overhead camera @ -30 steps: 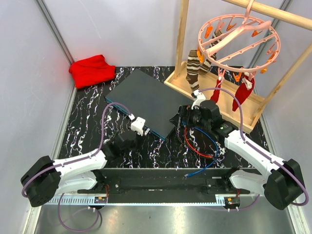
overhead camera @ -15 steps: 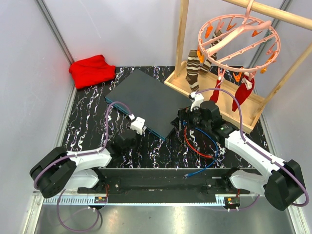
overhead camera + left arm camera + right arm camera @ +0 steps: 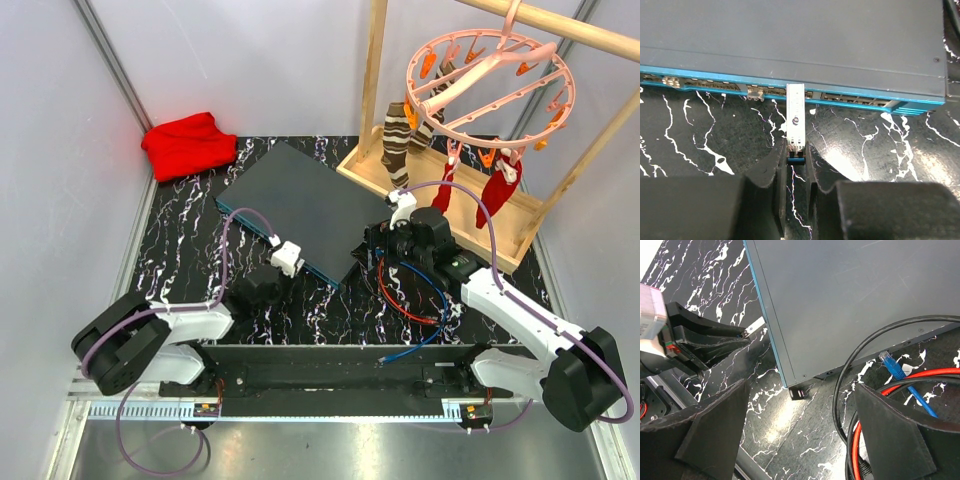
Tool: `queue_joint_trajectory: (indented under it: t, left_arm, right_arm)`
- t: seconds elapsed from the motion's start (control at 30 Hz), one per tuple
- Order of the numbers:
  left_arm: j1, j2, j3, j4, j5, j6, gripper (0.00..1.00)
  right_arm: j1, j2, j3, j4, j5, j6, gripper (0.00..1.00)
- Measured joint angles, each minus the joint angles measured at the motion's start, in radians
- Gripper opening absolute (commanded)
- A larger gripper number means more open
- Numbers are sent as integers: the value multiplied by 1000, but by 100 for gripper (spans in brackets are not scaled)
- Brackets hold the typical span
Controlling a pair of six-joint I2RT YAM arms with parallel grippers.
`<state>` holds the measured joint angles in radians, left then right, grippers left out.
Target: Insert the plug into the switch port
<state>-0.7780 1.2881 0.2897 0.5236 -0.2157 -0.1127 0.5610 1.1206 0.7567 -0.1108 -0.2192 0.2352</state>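
The switch point(image 3: 295, 205) is a flat dark grey box with a teal front edge point(image 3: 850, 97) lined with sockets. The plug point(image 3: 795, 117), a slim silver module with a blue tab, points straight at that edge, and its far tip meets the row of sockets. My left gripper point(image 3: 795, 150) is shut on the plug's rear end, low over the marbled table point(image 3: 281, 270). My right gripper point(image 3: 800, 415) stands open, empty, around the switch's near right corner point(image 3: 799, 390). The right wrist view also shows the left gripper point(image 3: 710, 337) holding the plug point(image 3: 754, 326).
Red, blue and black cables point(image 3: 410, 295) coil on the table under my right arm, with a loose blue connector point(image 3: 892, 367) beside the switch. A wooden rack point(image 3: 440, 200) with a pink hanger and socks stands back right. A red cloth point(image 3: 188, 143) lies back left.
My left arm's rear links have swung to the right, while its gripper and the plug stayed at the switch's front edge. The right arm has hardly moved.
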Motion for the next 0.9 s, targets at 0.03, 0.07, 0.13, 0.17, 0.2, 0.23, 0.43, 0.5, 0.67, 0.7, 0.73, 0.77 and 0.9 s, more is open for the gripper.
queue_joint_trajectory:
  t: [0.03, 0.07, 0.13, 0.17, 0.2, 0.23, 0.43, 0.5, 0.67, 0.7, 0.73, 0.77, 0.9]
  left_arm:
    - [0, 10, -2, 8, 2, -1, 0]
    - [1, 17, -4, 15, 3, -5, 0]
    - [2, 21, -8, 26, 3, -13, 0]
    - [2, 21, -16, 41, 3, -19, 0]
    - [2, 21, -24, 55, 5, -24, 0]
    - [2, 19, -29, 60, 5, -27, 0]
    - [2, -56, -76, 38, 6, -30, 0]
    - [2, -72, -76, 41, 6, -30, 0]
    - [3, -39, -71, 47, 11, -21, 0]
    - [3, -21, -67, 47, 14, -18, 0]
    - [3, -5, -63, 47, 16, -18, 0]
    - [3, 9, -60, 47, 19, -18, 0]
    - [3, 25, -60, 48, 25, -16, 0]
  right_arm:
    - [0, 0, 0, 0, 0, -1, 94]
    - [0, 1, 0, 0, 0, -2, 94]
    - [0, 1, 0, 0, 1, -3, 94]
    - [0, 1, 0, 0, 1, -3, 94]
    - [0, 1, 0, 0, 2, -3, 94]
    - [0, 1, 0, 0, 2, -3, 94]
    - [0, 1, -5, 0, 20, -3, 94]
    - [0, 1, -6, 0, 21, -3, 94]
    - [0, 2, -6, 0, 24, -3, 93]
    - [0, 3, -6, 0, 25, -3, 94]
    - [0, 3, -6, 0, 25, -3, 93]
    - [0, 4, -6, 0, 26, -3, 93]
    - [0, 4, -7, 0, 27, -3, 93]
